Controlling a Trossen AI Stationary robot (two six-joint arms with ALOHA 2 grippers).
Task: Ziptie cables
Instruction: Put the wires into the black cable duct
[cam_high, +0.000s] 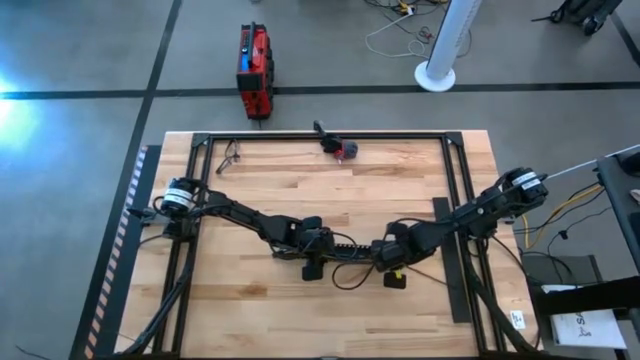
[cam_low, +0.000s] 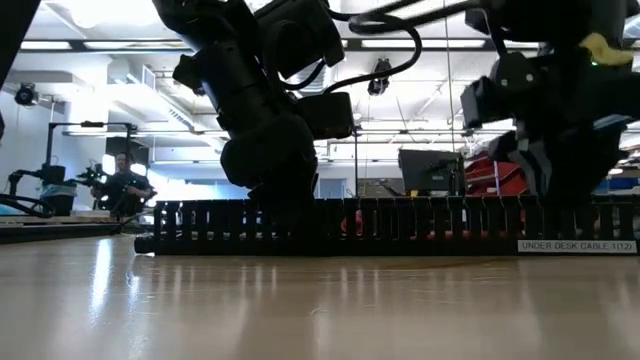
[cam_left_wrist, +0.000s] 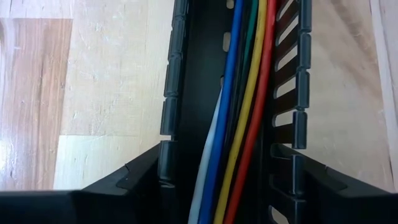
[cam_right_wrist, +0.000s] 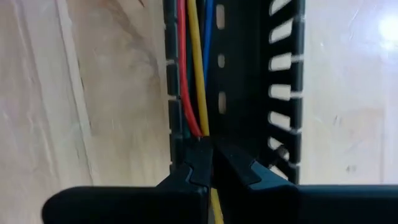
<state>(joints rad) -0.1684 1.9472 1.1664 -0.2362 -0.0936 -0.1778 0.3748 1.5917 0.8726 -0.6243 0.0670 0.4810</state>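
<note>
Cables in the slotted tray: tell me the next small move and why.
Probably have the left gripper stay as it is, holding the tray's outer walls: its fingers stand open astride the black slotted tray, the wires running between them, while the right gripper is shut on the cables farther along. A steady tray would help the right gripper gather them for tying.

Ceiling strip lights (cam_low: 400, 45) bright; arms backlit, near-silhouette in low view. Soft glare on counter (cam_low: 300, 300). Blue-white flare at high view's left edge. Wrist views soft-focus.
</note>
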